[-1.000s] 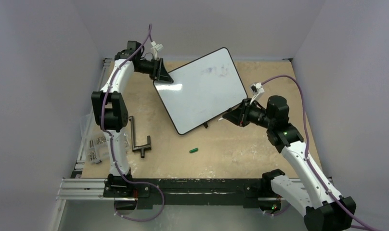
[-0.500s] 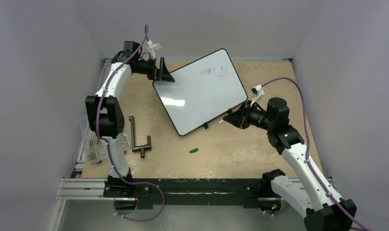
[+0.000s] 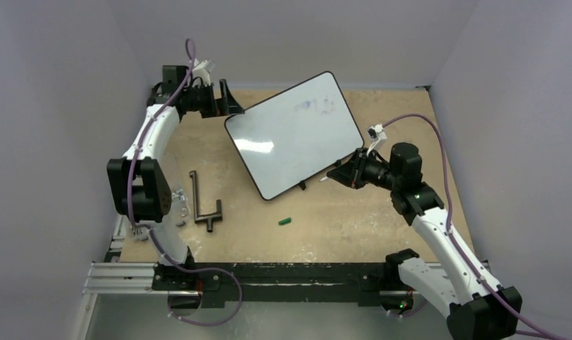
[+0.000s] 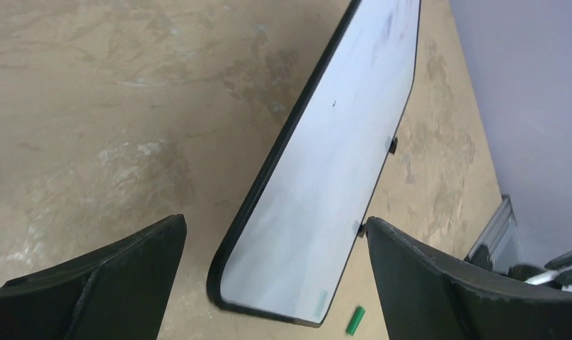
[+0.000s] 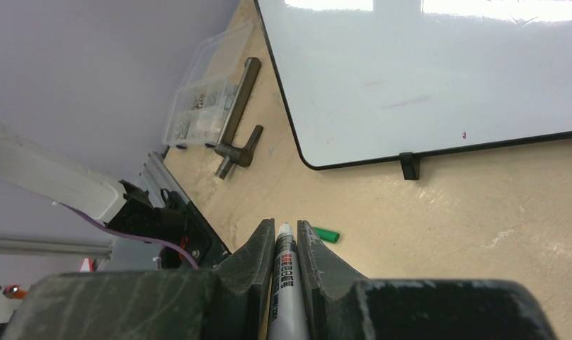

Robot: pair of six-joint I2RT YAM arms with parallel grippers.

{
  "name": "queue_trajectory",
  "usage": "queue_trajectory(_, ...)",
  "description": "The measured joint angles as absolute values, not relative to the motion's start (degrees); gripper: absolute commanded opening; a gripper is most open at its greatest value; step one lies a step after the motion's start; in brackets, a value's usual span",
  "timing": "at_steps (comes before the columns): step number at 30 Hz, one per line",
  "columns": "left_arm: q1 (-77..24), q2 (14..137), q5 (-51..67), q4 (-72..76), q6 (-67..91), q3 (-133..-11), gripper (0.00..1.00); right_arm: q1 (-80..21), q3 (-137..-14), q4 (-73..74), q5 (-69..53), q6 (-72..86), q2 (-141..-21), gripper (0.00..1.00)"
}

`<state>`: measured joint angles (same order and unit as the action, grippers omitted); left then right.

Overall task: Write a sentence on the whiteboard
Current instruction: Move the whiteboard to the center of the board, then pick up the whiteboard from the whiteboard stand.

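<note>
The whiteboard (image 3: 294, 134) lies askew in the middle of the table, glossy white with a thin black frame and small black feet. The sentence is not in view; only faint smudged marks (image 3: 315, 106) show near the board's far edge. My left gripper (image 3: 226, 99) hangs open just off the board's far left corner, touching nothing. In the left wrist view the whiteboard (image 4: 333, 177) runs between the spread left gripper (image 4: 275, 223). My right gripper (image 3: 336, 173) sits by the board's near right edge, shut on a white marker (image 5: 283, 283). Its tip pokes past the right gripper (image 5: 286, 227), short of the whiteboard (image 5: 425, 71).
A green marker cap (image 3: 284, 221) lies on the table in front of the board, also the green cap (image 5: 325, 235) just past my right fingers. A dark T-shaped metal tool (image 3: 202, 205) and a clear parts box (image 3: 136, 212) sit at the left. A black rail (image 3: 269, 273) runs along the near edge.
My left gripper opened, let go of the board's far left corner and drew back to the left. The right gripper stayed in place with the marker.
</note>
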<state>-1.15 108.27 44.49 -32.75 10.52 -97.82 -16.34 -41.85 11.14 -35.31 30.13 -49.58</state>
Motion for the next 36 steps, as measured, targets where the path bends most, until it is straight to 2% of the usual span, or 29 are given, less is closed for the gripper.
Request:
queue_trajectory(5, 3.77, 93.38, 39.2, -16.99, 21.96, -80.23, 1.0, -16.34, -41.85, 9.56, -35.33, 30.85, -51.81, 0.0)
queue_trajectory(9, 5.17, 83.7, 36.84, -5.82, 29.02, -67.35, 0.96, -16.34, -41.85, 8.19, -35.53, 31.05, -53.06, 0.0)
queue_trajectory(15, 4.47, 75.66, 35.31, 5.78, 35.44, -51.94, 0.92, -16.34, -41.85, 5.13, -35.73, 32.01, -54.41, 0.0)
queue_trajectory(18, 4.47, 74.85, 34.33, 6.39, 35.94, -50.39, 0.9, -16.34, -41.85, 3.53, -36.01, 32.88, -54.98, 0.0)
queue_trajectory(21, 4.47, 77.3, 33.87, 0.91, 34.76, -56.88, 0.86, -16.34, -41.85, 2.0, -36.51, 33.47, -55.66, 0.0)
queue_trajectory(29, 4.47, 105.32, 43.7, -23.66, 21.61, -109.34, 0.66, -16.34, -41.93, 1.72, -36.53, 33.41, -56.88, 0.0)
queue_trajectory(33, 4.27, 116.92, 49.63, -36.01, 15.42, -122.67, 0.62, -16.34, -42.02, 1.69, -36.56, 33.36, -56.88, 0.0)
queue_trajectory(36, 3.6, 123.24, 52.29, -43.53, 11.97, -125.71, 0.63, -16.34, -42.04, 1.8, -36.53, 33.21, -56.88, 0.0)
